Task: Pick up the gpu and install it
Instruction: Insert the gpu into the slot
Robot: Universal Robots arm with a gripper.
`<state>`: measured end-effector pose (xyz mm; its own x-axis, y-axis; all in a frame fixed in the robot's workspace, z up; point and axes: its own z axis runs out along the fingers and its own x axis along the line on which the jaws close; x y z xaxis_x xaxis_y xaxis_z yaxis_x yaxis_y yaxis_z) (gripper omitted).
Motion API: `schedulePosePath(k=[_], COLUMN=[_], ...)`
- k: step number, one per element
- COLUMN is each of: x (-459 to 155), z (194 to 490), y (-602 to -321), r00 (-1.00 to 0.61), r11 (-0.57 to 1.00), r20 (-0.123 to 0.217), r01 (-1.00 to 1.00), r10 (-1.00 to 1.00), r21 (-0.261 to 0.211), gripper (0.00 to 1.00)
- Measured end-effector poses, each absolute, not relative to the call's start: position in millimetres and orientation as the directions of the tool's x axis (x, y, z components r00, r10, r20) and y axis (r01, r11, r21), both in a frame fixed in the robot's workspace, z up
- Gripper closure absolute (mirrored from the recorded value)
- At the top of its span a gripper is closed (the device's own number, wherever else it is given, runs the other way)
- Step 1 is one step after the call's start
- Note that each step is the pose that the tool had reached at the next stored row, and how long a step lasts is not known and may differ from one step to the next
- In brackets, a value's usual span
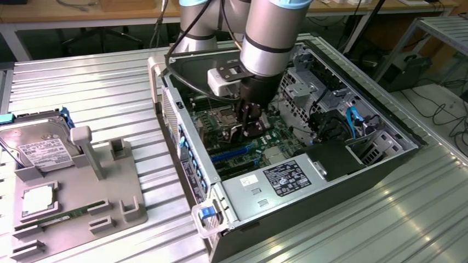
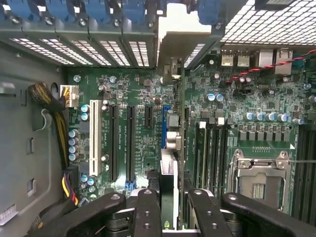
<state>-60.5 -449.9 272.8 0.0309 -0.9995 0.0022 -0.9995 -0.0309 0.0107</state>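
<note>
The gpu (image 2: 172, 143) shows edge-on as a thin dark card running away from the camera, with its silver bracket (image 2: 178, 34) against the case's rear slot openings. My gripper (image 2: 173, 213) is shut on the card's near end, one black finger on each side. The card stands upright over the motherboard (image 2: 128, 89), in line with the blue expansion slot (image 2: 163, 126); I cannot tell whether it is seated. In the exterior view my gripper (image 1: 249, 129) reaches down into the open computer case (image 1: 192, 159), just above the board.
A power supply (image 1: 289, 175) fills the case's near corner. Yellow and black cables (image 2: 54, 113) run beside the slots, and the processor socket (image 2: 259, 180) lies on the other side. Outside the case, a grey fixture (image 1: 95, 186) holds a hard drive (image 1: 40, 145) and a memory stick (image 1: 62, 215).
</note>
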Motion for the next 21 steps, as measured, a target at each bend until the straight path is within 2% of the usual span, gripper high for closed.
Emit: schedulePosePath(k=[21], x=[-63.6], z=[268.3], y=[-455.2], r00=[0.012], r11=[-0.012], r20=[0.002], r01=[-1.000], r10=[-1.000], r21=[0.011], gripper=[0.73])
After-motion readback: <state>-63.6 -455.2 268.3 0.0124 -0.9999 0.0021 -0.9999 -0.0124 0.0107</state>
